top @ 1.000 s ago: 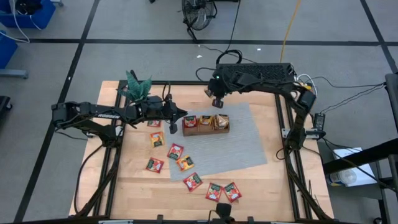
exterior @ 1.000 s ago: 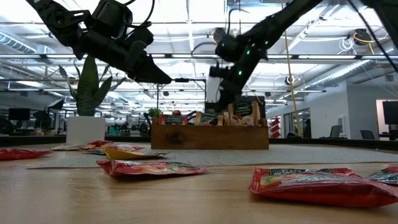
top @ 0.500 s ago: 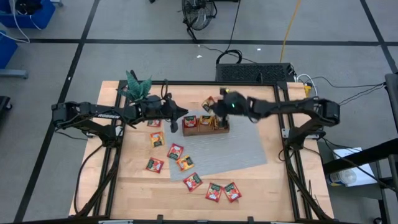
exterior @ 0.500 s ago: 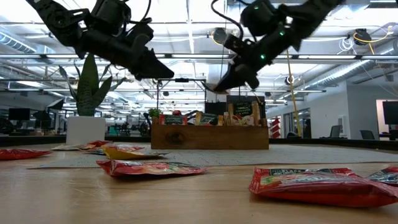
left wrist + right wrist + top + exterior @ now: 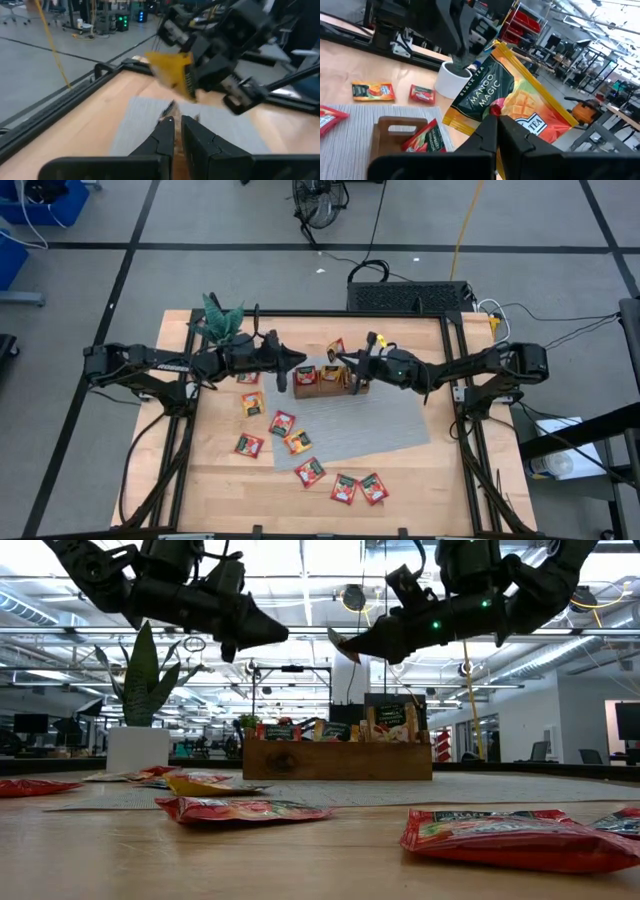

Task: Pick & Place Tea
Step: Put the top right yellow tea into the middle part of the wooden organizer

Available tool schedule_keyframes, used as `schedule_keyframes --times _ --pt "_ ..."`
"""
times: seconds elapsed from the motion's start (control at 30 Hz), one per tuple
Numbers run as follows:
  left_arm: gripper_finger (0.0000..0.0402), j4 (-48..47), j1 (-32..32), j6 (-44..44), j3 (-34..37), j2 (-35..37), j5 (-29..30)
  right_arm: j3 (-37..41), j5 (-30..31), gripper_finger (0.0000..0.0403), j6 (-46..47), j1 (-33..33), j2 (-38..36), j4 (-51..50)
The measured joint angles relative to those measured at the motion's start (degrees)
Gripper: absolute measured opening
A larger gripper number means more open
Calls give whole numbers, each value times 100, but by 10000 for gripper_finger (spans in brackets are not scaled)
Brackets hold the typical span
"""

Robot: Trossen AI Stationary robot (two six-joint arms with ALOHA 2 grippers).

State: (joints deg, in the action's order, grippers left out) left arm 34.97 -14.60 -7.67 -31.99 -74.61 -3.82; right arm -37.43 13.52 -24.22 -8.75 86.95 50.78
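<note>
My right gripper (image 5: 347, 360) reaches in from the table's right and is shut on an orange-yellow tea sachet (image 5: 335, 349), held in the air over the far side of the brown wooden tray (image 5: 330, 378). The tray stands on a grey mat (image 5: 385, 405) with sachets upright in its compartments. My left gripper (image 5: 297, 360) hovers shut just left of the tray, facing the right gripper (image 5: 210, 65). Several red and orange sachets (image 5: 282, 422) lie flat on the mat's near-left corner and the wood beside it. My right gripper pinches the orange-yellow "Mango Magic" sachet (image 5: 506, 102) between its two fingers at the sachet's near edge (image 5: 492, 111). The fingers lie about level, pointing toward the table's left. The sachet is lifted clear and sticks out tilted beyond the fingertips (image 5: 340, 643).
A potted plant in a white pot (image 5: 222, 320) stands at the far left of the table behind my left arm. Loose sachets (image 5: 344, 487) are strewn along the near side. Black frame rails (image 5: 455, 395) border the table. The mat's right half is bare.
My right arm has swung round to stretch level across from the table's right. Its gripper has tipped from pointing down behind the tray to about level and has risen with the orange-yellow sachet. My left gripper has risen a little.
</note>
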Motion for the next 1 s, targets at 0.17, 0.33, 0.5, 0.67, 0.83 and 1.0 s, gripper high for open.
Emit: schedule_keyframes --times 0.17,0.33,0.5,0.67,0.83,1.0 --pt "43 248 263 -243 -111 -226 329 0 0 0 87 0 10 2" --pt "105 268 459 -557 -561 -614 446 -2 -2 0 102 -20 10 105" --pt "182 248 575 -591 -1103 -1206 440 -2 8 0 104 -19 10 89" --pt "220 257 627 -579 -1472 -1557 465 -2 49 0 104 -22 10 18" --pt "225 128 643 -567 -1604 -1622 894 -2 184 0 106 -23 10 -2" --pt "225 -111 641 -557 -1605 -1597 1565 -2 192 0 106 -17 10 -5"
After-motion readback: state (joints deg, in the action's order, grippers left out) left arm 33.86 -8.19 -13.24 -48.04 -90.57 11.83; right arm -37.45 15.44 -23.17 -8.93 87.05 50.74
